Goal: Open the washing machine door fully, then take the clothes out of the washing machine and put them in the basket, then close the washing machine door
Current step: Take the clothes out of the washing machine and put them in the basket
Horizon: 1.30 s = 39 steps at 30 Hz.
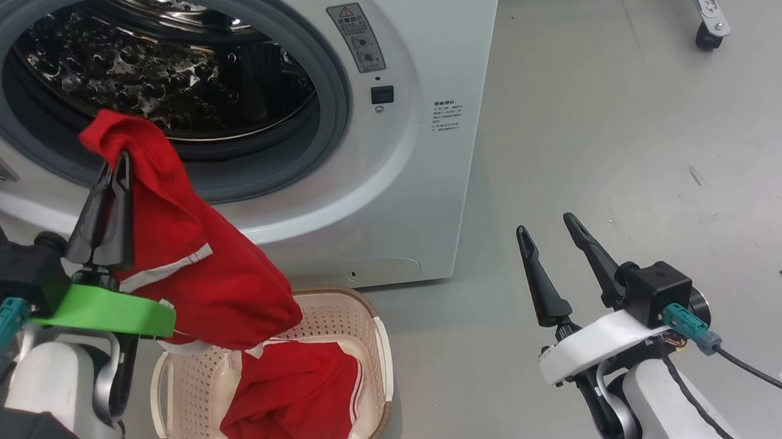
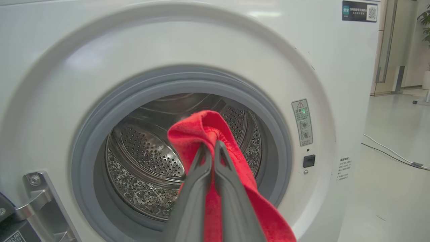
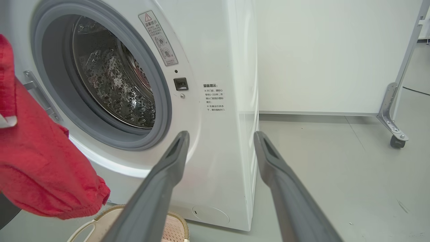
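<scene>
The red garment (image 1: 193, 270) hangs limp just above the basket (image 1: 379, 344), in front of the washing machine (image 1: 427, 144). The left gripper (image 1: 115, 168) has its fingers pinched together on a fold near the top. It looks light, soft and floppy, so a bunched fold should hold best. Another red piece (image 1: 293, 398) lies in the basket. The right gripper (image 1: 544, 225) hovers with fingers apart.

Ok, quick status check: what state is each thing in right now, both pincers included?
White front-loading washing machine: mouth uncovered; studded steel drum looks empty.
Cream perforated plastic basket: upright on the floor before the machine.
Left pincer: shut.
Right pincer: open, empty.
Red white-trimmed garment: clamped in the left pincer, hanging over the basket.
Second red garment: lying in the basket.
</scene>
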{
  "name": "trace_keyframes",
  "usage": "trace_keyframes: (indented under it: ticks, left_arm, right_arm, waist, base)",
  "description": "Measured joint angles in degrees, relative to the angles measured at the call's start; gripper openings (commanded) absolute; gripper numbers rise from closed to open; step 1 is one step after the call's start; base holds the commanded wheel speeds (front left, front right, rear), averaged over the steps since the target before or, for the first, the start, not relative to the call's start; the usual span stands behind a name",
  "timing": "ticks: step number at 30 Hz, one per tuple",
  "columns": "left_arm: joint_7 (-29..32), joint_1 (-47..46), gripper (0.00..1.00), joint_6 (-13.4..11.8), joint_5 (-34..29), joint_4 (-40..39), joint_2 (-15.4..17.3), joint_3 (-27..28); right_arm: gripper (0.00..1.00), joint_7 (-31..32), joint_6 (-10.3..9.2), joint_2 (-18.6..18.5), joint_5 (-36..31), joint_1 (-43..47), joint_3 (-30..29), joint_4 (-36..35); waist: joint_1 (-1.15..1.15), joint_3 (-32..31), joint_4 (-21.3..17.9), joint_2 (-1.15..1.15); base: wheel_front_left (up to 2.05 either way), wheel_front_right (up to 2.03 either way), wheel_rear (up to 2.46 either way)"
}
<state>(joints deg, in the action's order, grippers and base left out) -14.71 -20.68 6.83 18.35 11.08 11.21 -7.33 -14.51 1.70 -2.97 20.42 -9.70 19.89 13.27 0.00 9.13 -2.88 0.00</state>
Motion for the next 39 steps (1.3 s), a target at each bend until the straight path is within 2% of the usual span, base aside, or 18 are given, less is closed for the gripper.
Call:
trace_keyframes:
  ticks: [13,23,39]
  left_arm:
    - [0.01,5.34,0.0,0.03,0.01,2.69,-0.03,-3.54]
    - [0.68,5.51,0.0,0.05,0.02,3.86,0.07,-6.09]
    - [4.16,5.41,0.0,0.31,-0.8,10.61,1.04,-11.35]
  right_arm:
    - [1.0,0.0,-0.01,0.0,0.0,0.44,0.23,-1.11]
    - [1.0,0.0,-0.07,0.0,0.0,0.03,0.68,-1.82]
    - [1.0,0.0,-0.35,-0.02,0.0,-3.06,1.1,-3.35]
  waist:
    - [0.0,2.77,-0.3,0.0]
    - [0.0,5.67,-0.96,0.0]
    - [0.0,11.76,-3.16,0.0]
  base:
    - [0.0,0.0,0.0]
    - [0.0,0.0,0.0]
    - [0.0,0.0,0.0]
